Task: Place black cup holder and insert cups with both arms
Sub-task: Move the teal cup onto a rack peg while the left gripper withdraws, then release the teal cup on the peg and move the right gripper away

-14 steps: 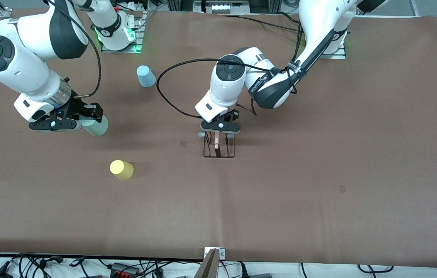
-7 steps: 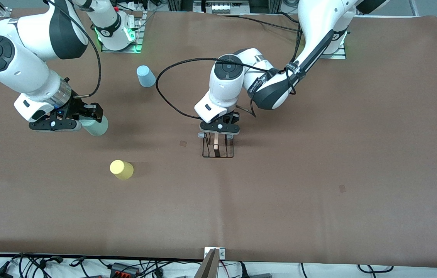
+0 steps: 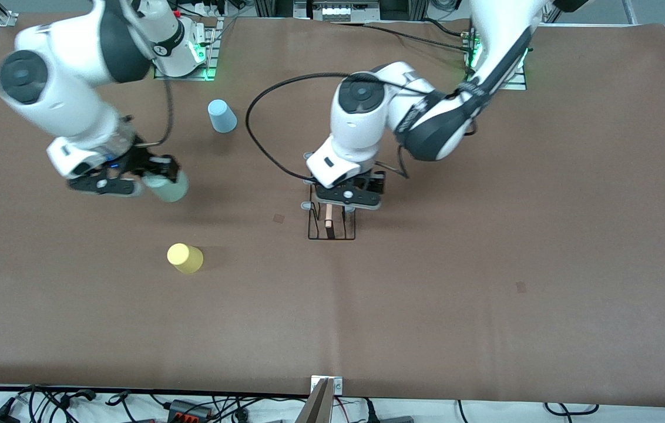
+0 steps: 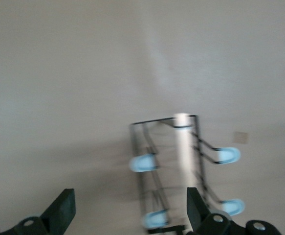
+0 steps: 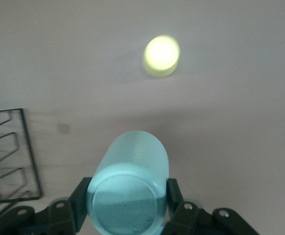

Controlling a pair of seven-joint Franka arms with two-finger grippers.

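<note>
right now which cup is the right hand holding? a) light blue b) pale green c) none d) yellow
b: the right hand is shut on the pale green cup, seen between its fingers in the right wrist view, while the yellow cup and the light blue cup stand on the table.

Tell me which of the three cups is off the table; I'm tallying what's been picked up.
The pale green cup, clamped in the right claw. The yellow cup and the light blue cup both stand free on the table.
</note>
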